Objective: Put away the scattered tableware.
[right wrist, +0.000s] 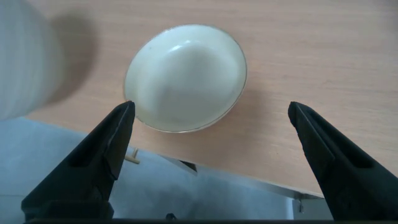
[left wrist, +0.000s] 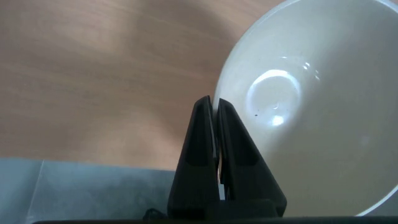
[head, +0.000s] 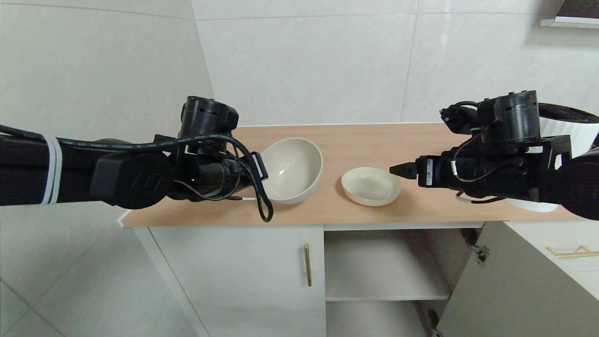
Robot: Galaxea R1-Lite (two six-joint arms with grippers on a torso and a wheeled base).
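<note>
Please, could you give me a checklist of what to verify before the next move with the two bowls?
1. Grip of left gripper on large bowl rim: ok, shut.
2. Level of large bowl: not ok, tilted.
3. Opening of right gripper above small bowl: ok, open.
4. State of cabinet door: ok, open.
5. Height of right gripper over small bowl: cannot tell.

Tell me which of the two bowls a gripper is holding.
The larger, deeper bowl on the robot's left: the left gripper is shut on its rim and it tilts. The smaller shallow bowl lies flat, untouched by the open right gripper.
</note>
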